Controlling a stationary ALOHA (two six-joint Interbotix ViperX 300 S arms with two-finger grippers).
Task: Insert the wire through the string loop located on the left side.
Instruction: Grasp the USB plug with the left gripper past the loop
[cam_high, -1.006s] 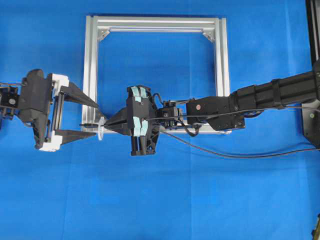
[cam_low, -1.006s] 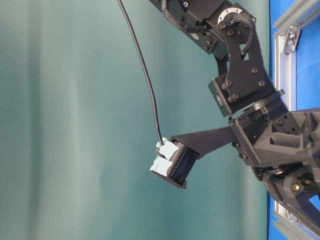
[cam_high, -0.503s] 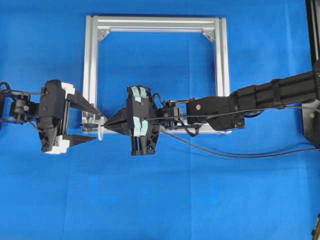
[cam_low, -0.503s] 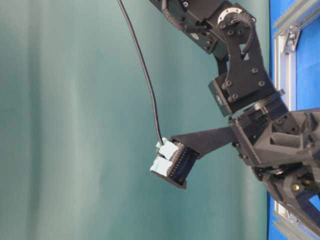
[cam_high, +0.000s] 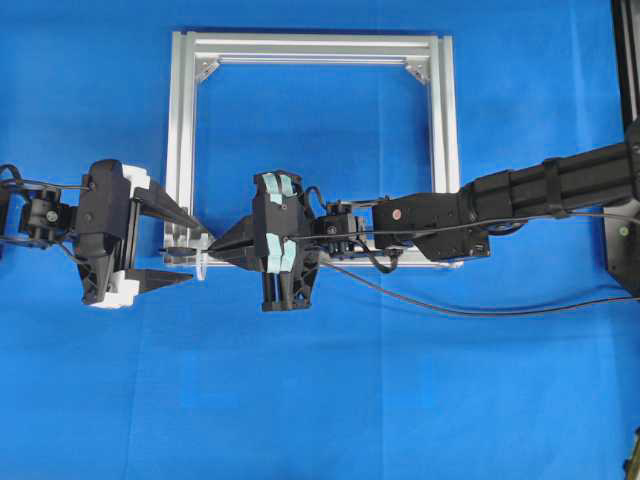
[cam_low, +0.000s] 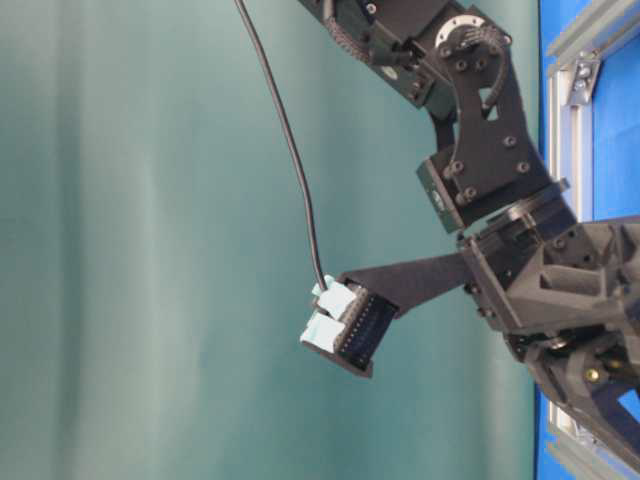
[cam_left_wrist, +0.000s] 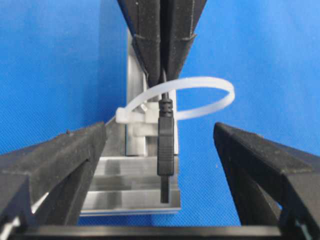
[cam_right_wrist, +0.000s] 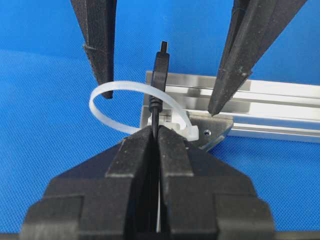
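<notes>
My right gripper (cam_high: 212, 250) is shut on the black wire (cam_right_wrist: 155, 112) just behind its plug (cam_left_wrist: 165, 145). The whitish string loop (cam_left_wrist: 231, 95) is fixed at the silver frame's lower left corner (cam_high: 180, 240). In the left wrist view the loop's upper band crosses in front of the cable while the plug hangs in front of its lower band, so the plug sticks out of the loop (cam_right_wrist: 93, 102) towards my left gripper (cam_high: 190, 250). That gripper is open. Its fingers (cam_right_wrist: 100, 45) stand on either side of the plug (cam_right_wrist: 159, 70) without touching it.
The silver aluminium frame (cam_high: 310, 45) lies on the blue cloth, and the right arm (cam_high: 520, 195) reaches across its lower bar. The wire's slack (cam_high: 450, 305) trails to the right over the cloth. A black post (cam_high: 625, 90) stands at the right edge.
My left gripper has moved down and turned at the wrist, then held still for the last half second. The right gripper and the wire have not moved.
</notes>
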